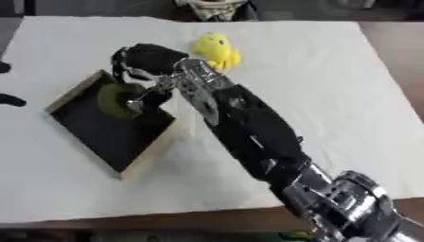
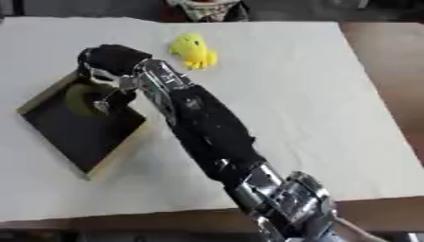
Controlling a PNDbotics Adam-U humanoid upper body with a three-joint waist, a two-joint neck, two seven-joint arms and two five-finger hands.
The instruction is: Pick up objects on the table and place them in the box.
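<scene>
A shallow black box [image 1: 108, 137] with a tan wooden rim lies askew on the left of the white table. My right arm reaches in from the lower right, and my right hand [image 1: 147, 60] hangs over the box's far corner. Its fingers curl down round an olive-green round object [image 1: 112, 97] that sits low inside the box, with the thumb against the object's right side. A yellow plush toy [image 2: 192, 50] lies on the table just beyond the hand, apart from it. My left hand's fingertips show at the left edge of the left eye view.
A white cloth [image 1: 314, 94] covers the table, with a wide bare stretch on the right. Two dark fingertips of my left hand poke in at the left edge. The table's front edge [image 2: 124, 217] runs along the bottom. Something pale stands past the far edge [image 2: 198, 9].
</scene>
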